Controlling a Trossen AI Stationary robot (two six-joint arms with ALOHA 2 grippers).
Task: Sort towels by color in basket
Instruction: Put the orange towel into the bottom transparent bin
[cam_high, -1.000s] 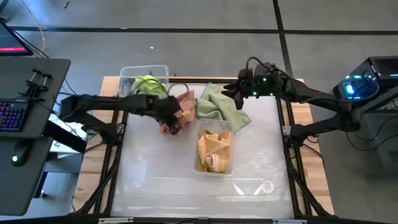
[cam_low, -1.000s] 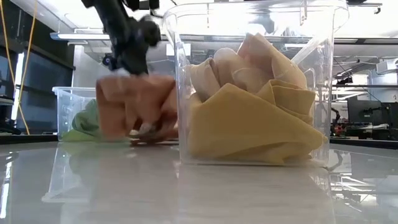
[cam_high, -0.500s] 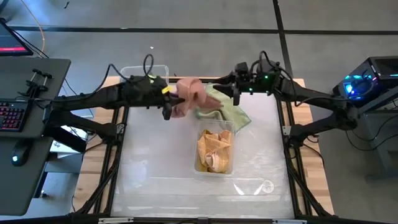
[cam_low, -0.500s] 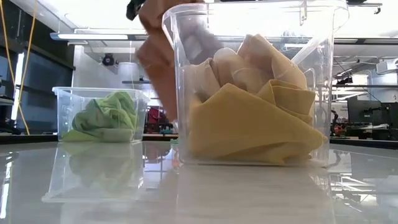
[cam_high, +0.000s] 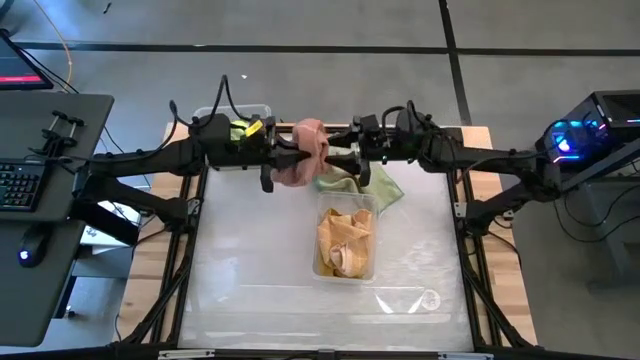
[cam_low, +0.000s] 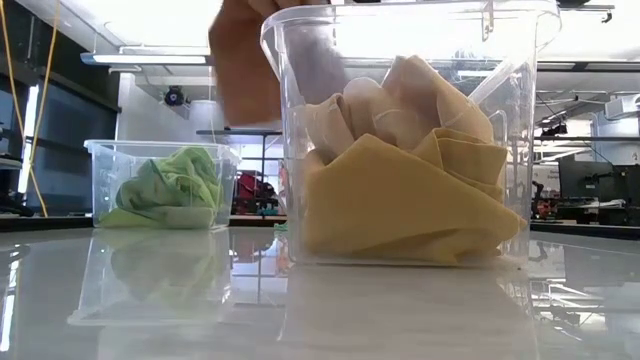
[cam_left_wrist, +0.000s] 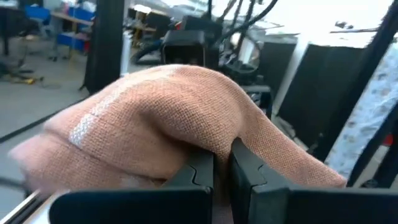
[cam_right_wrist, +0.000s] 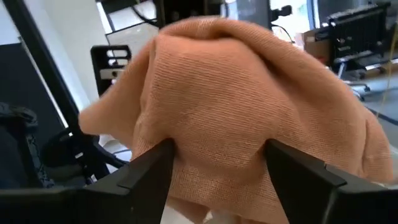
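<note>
Above the back of the bench (cam_high: 420, 250), a salmon pink towel (cam_high: 305, 152) hangs between the two arms in what looks like a handover.

The left gripper (cam_left_wrist: 221, 171) is clamped on a fold of the towel, its fingers nearly touching; the right gripper (cam_right_wrist: 221, 168) faces it with fingers spread wide around the cloth, not yet closed on it. Below and beside them, a pale sage green towel (cam_high: 375, 182) lies on the bench, the mustard yellow towels (cam_low: 400, 190) fill the near clear bin (cam_low: 520, 130), and the lime green towels (cam_low: 165, 190) sit in the far bin (cam_low: 100, 170). Next, I judge, the right gripper must close on the pink towel before the left lets go. No brand or writing can be read anywhere.
</note>
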